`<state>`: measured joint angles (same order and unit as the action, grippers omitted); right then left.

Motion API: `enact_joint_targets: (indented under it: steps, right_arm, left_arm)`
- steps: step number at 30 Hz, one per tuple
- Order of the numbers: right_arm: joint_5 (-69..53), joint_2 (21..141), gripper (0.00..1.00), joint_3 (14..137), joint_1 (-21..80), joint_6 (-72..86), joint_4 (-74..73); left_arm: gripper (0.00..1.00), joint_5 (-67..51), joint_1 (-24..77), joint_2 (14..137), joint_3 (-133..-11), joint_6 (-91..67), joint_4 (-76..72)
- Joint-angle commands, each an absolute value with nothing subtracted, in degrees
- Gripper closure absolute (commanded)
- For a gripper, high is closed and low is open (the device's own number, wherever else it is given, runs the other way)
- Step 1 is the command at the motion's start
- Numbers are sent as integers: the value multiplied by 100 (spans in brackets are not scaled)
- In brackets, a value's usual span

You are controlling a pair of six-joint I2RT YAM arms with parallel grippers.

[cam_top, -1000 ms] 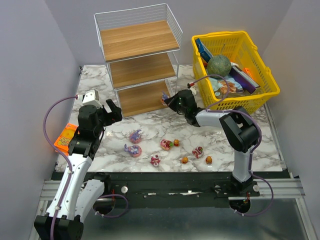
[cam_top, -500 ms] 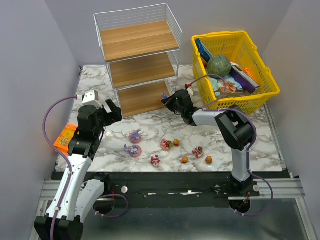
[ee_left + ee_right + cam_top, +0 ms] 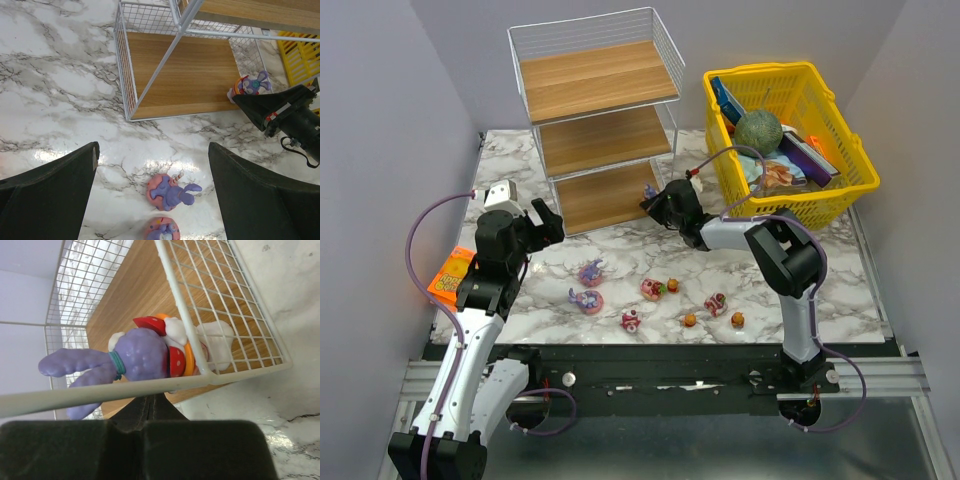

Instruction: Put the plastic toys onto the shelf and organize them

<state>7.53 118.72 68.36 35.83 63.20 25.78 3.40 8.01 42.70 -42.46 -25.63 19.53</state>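
The shelf [image 3: 595,120] stands at the back, and its lowest board [image 3: 190,75] also shows in the left wrist view. A purple-eared toy with red and orange parts [image 3: 150,357] sits at that board's front right corner [image 3: 252,85], behind the wire. My right gripper [image 3: 152,401] is shut, its tip right by this toy [image 3: 648,192], with nothing between the fingers. Several more plastic toys lie on the marble in front, among them two pink-purple ones [image 3: 591,272] [image 3: 588,300]. My left gripper [image 3: 152,150] hovers open above that pair [image 3: 172,191].
A yellow lattice basket [image 3: 760,72] with a green ball [image 3: 758,130] stands at the back right, close behind my right arm. An orange packet [image 3: 450,275] lies at the table's left edge. The shelf's wire side [image 3: 220,300] lies close ahead of my right gripper.
My right gripper has shifted slightly left, closer to the shelf's front right corner. The left arm and the toys on the marble have not moved.
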Motion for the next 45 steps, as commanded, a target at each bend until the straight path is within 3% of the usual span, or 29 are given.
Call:
enact_joint_targets:
  steps: [1, 30, 40, 42, 45]
  right_arm:
    - [1037, 11962, 99, 6777, 3551, 6469, 2197]
    - [1028, 11655, 99, 6442, 3076, 6328, 2875]
    - [870, 10750, 99, 5644, 3103, 5853, 2593]
    - [722, 10505, 94, 5529, 3111, 5880, 2497]
    - [546, 10231, 73, 5458, 3111, 6300, 1909]
  left_arm:
    - [1, 343, 826, 4193, -4219, -2584, 2021]
    - [1, 316, 826, 4245, -4157, -2602, 2013]
    - [1, 325, 826, 4175, -4043, -2619, 1934]
    - [1, 308, 826, 4166, -4017, -2645, 1907]
    - [1, 281, 826, 4166, -3999, -2654, 1898]
